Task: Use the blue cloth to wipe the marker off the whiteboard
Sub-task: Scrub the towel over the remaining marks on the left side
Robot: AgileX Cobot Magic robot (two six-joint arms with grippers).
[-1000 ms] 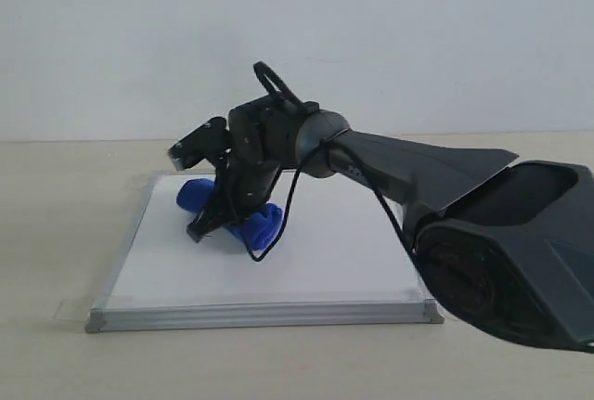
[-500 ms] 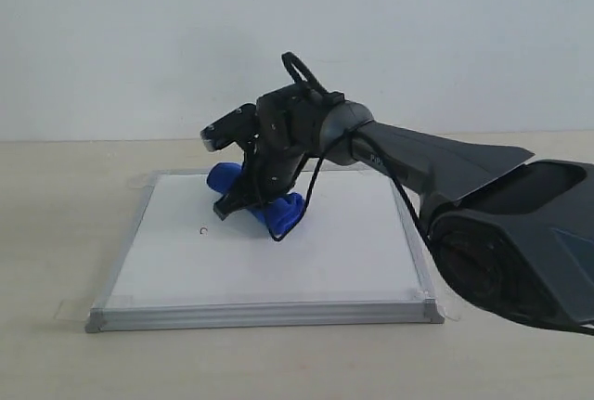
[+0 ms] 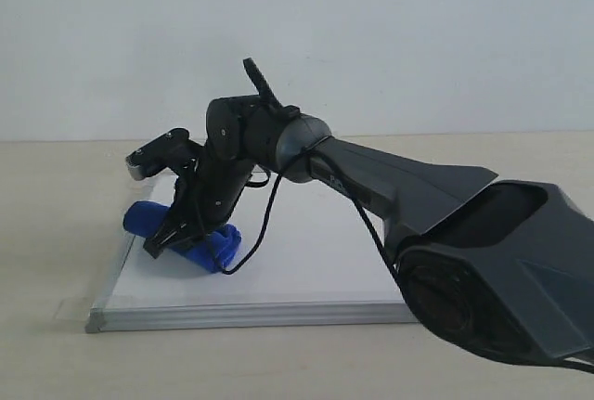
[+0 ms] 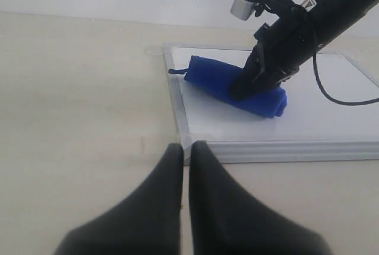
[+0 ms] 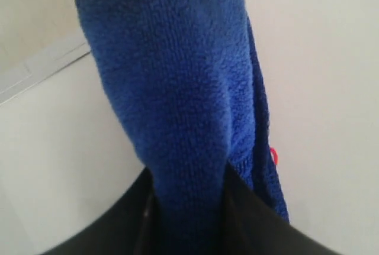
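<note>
Nearest me, toward the desk's near edge, the left gripper (image 4: pixel 185 148) hangs over bare desk (image 4: pixel 77 119). Its fingers are pressed together with nothing between them, just short of the board's near left corner. Parked there, it is the arm further from the work.

Next out is the board (image 3: pixel 306 275), lying flat with its long sides running along the desk's near edge. The cloth (image 3: pixel 215 247) rests on the board's left end as a thick roll. Its long axis slants: one end sits close to the board's left frame and further from me, while the other comes nearer the desk's near edge and toward the board's middle. The right gripper (image 3: pixel 174 238), reaching in from the desk's right side, is clamped on the roll about midway along, one finger on each long flank.

In the right wrist camera a small curl of the red mark (image 5: pixel 273 155) shows against one long flank of the roll. Any more of it is either under the cloth or gone; I cannot tell which, and the outside camera shows me no red at all. I cannot say which desk edge that flank faces. My judgement is that the next stroke should travel broadside, across the roll's axis toward that flank, not lengthwise.

Past the board there is only bare desk up to its far edge.
</note>
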